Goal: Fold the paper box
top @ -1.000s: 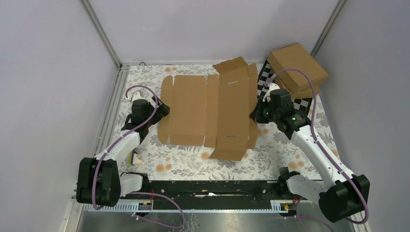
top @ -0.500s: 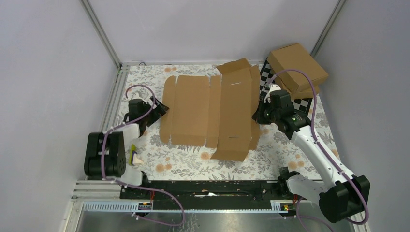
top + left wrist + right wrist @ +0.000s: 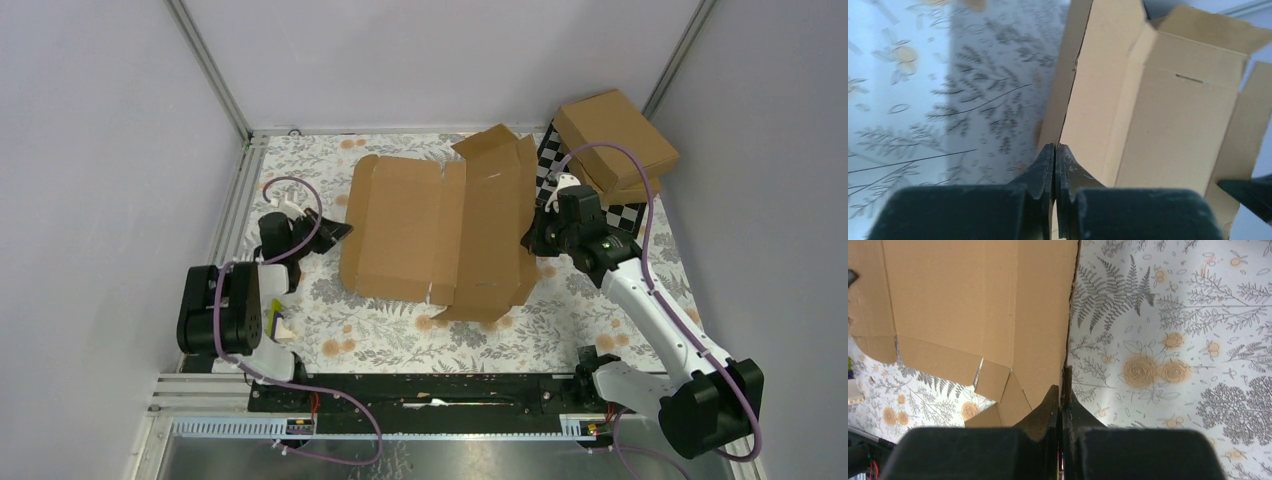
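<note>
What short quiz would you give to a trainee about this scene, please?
1. True or false: the blank is already folded into a closed box.
2. Where do the two finished boxes stand? A) far right corner B) near left corner C) on the blank
3. What do the left end effector and the right end effector each grip?

Key:
1. False. It lies mostly open on the table, with some flaps raised.
2. A.
3. The blank. The left one is shut on its left edge, the right one on its right edge.
</note>
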`<action>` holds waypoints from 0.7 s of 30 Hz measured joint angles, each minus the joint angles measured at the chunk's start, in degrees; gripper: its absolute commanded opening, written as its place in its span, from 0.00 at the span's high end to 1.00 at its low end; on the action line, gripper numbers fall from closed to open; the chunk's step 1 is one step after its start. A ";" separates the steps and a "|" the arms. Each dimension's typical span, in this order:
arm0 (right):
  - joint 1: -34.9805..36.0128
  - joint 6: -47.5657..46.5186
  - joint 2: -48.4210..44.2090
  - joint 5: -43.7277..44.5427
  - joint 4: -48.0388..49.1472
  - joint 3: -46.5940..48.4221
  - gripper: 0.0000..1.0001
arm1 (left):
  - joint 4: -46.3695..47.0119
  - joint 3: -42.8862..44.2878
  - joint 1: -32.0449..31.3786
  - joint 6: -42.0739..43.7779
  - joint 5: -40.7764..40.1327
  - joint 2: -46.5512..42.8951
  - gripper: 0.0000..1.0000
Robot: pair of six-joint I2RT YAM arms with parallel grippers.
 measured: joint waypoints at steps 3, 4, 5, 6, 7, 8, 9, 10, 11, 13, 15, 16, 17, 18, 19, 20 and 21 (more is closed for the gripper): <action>-0.04 0.76 -0.17 -0.07 2.75 -1.14 1.00 | 1.42 -1.53 -2.36 0.37 -1.33 -5.44 1.00; -0.13 1.25 -0.26 -0.04 3.96 -1.70 1.00 | 1.60 -2.08 -3.15 0.55 -1.88 -7.91 1.00; -0.28 1.68 -0.28 -0.04 4.92 -2.05 1.00 | 1.70 -2.71 -3.69 0.66 -2.58 -10.95 1.00; -0.33 2.21 -0.24 -0.09 5.77 -2.29 0.99 | 1.38 -3.30 -3.93 0.74 -3.10 -13.88 1.00; -0.33 2.71 -0.13 -0.17 6.56 -2.51 0.97 | 0.46 -3.65 -4.15 1.03 -3.80 -16.59 1.00; -0.31 3.02 0.02 -0.37 7.37 -2.62 0.96 | -0.46 -3.98 -4.46 1.27 -4.24 -19.30 1.00; -0.26 3.43 0.33 -0.55 8.22 -2.67 0.96 | -2.73 -4.24 -5.27 1.90 -5.44 -23.56 1.00; -0.26 3.63 0.57 -0.57 8.98 -2.71 0.96 | -4.17 -4.39 -5.97 2.40 -6.19 -26.53 1.00; -0.24 3.80 0.68 -0.57 9.49 -2.73 0.96 | -6.36 -4.44 -7.04 3.02 -7.43 -30.62 1.00; -0.24 4.07 0.59 -0.48 10.51 -3.02 0.90 | -8.66 -4.57 -8.70 3.80 -9.16 -36.92 1.00; -0.20 4.28 0.04 -0.46 12.04 -3.65 0.70 | -9.92 -5.11 -10.03 4.15 -10.67 -42.84 1.00; -0.20 4.42 -0.35 -0.48 12.48 -4.07 0.62 | -10.19 -5.53 -10.56 4.22 -11.30 -45.29 1.00; -0.17 4.04 -1.03 -0.52 13.18 -4.79 0.54 | -10.43 -5.90 -10.99 4.31 -11.74 -47.19 1.00; -0.15 3.58 -1.64 -0.61 13.57 -5.38 0.45 | -10.60 -6.25 -11.41 4.50 -12.11 -48.68 1.00; -0.09 2.99 -2.29 -0.59 13.94 -6.03 0.38 | -10.95 -6.58 -12.00 4.72 -12.35 -49.94 1.00; -0.04 2.43 -2.89 -0.52 14.53 -6.71 0.36 | -11.23 -6.93 -12.70 4.98 -12.59 -50.80 1.00; -0.04 2.21 -3.28 -0.39 15.04 -7.32 0.35 | -11.37 -7.15 -13.33 5.18 -12.63 -51.06 1.00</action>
